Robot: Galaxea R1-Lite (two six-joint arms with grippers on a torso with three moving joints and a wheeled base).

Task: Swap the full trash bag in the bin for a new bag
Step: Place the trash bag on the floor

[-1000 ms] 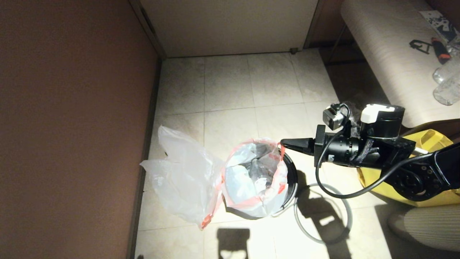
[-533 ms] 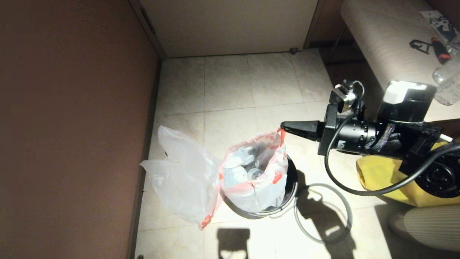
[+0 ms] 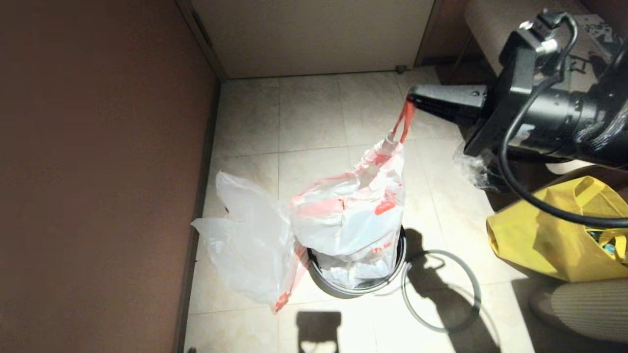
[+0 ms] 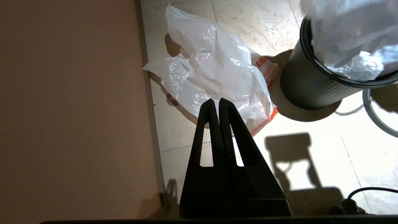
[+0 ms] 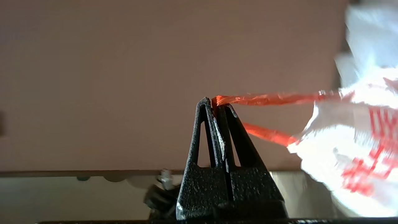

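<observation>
The full trash bag (image 3: 353, 220), white with red-orange print, hangs stretched upward, its lower part still inside the black bin (image 3: 338, 289). My right gripper (image 3: 411, 98) is shut on the bag's red-orange handle (image 5: 264, 99), high above and to the right of the bin. The new bag (image 3: 245, 245), cloudy white with red-orange edges, lies crumpled on the floor left of the bin, also the new bag (image 4: 217, 71) in the left wrist view. My left gripper (image 4: 216, 101) is shut and empty, held above the floor near the new bag and the bin (image 4: 311, 84).
A grey hoop (image 3: 441, 289) lies on the tiles right of the bin. A yellow tote (image 3: 554, 235) sits at the right, with a small clear wrinkled bag (image 3: 471, 169) beside it. A brown wall (image 3: 98, 171) runs along the left, a bench (image 3: 495, 29) at the back right.
My right gripper has risen and moved back with the handle, pulling the full trash bag up and partly out of the bin. The new bag and the hoop have not moved.
</observation>
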